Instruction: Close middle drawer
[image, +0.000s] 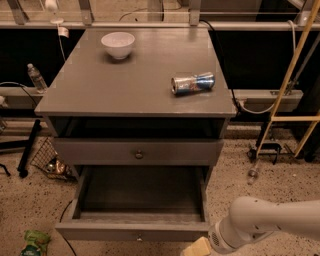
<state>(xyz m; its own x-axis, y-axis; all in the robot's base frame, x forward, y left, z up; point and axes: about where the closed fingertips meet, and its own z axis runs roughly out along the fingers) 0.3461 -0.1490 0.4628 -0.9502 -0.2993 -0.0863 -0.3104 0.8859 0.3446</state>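
Note:
The middle drawer is pulled far out at the bottom of the view. It is empty, with a flat grey front and a small round knob. Above it the taller top drawer with a bigger knob stands slightly out. The lowest drawer is hidden under the open one. My gripper is at the bottom edge, just below the middle drawer's front right corner, on the white arm. Its white housing and a tan finger end show.
On the grey cabinet top are a white bowl and a crushed can lying on its side. A yellow frame stands to the right. A wire basket and a bottle are on the left.

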